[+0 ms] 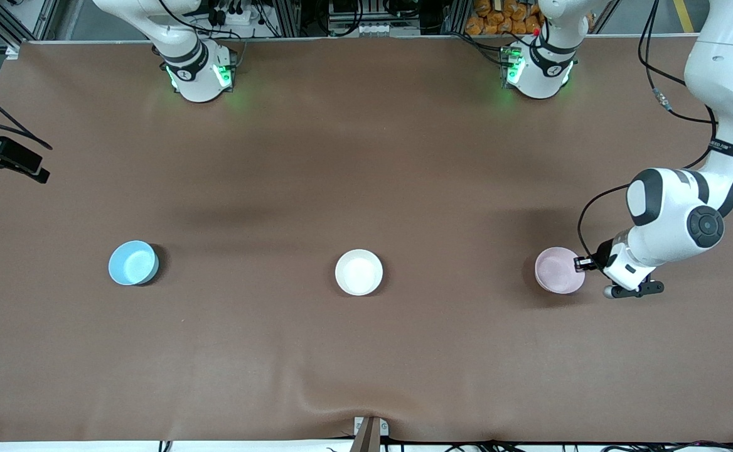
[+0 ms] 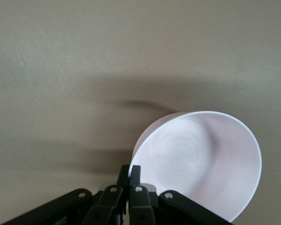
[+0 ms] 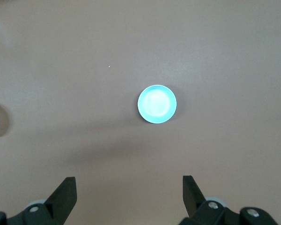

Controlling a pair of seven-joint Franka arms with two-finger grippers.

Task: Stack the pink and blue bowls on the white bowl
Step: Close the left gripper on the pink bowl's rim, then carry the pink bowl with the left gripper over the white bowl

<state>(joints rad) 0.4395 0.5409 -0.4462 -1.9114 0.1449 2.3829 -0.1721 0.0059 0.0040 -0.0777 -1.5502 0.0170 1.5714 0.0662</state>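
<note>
The pale pink round plastic bowl (image 1: 558, 270) is held just above the brown tabletop (image 1: 366, 157) toward the left arm's end, in a row with the plain white round plastic bowl (image 1: 358, 272) at the middle and the light sky-blue round plastic bowl (image 1: 132, 262) toward the right arm's end; all three are well apart and upright. Such a bowl is likely light, stiff and thin-walled, with a smooth, somewhat slippery surface, so the rim is the sensible place to take hold, one finger inside and one outside the wall. The left pincer (image 2: 129, 174) is at exactly that spot: in the left wrist view its fingers are drawn together on the pink bowl's rim, pinching the wall at the edge toward the left arm's end of the table. The left arm is bent low from its base, elbow raised, wrist dipped to the bowl. A single-edge pinch may let the bowl tilt when lifted, so a level, slow carry to the white bowl seems wise. The right pincer (image 3: 129, 194) hangs high over the blue bowl, its fingers spread wide and holding nothing, the right arm waiting.
</note>
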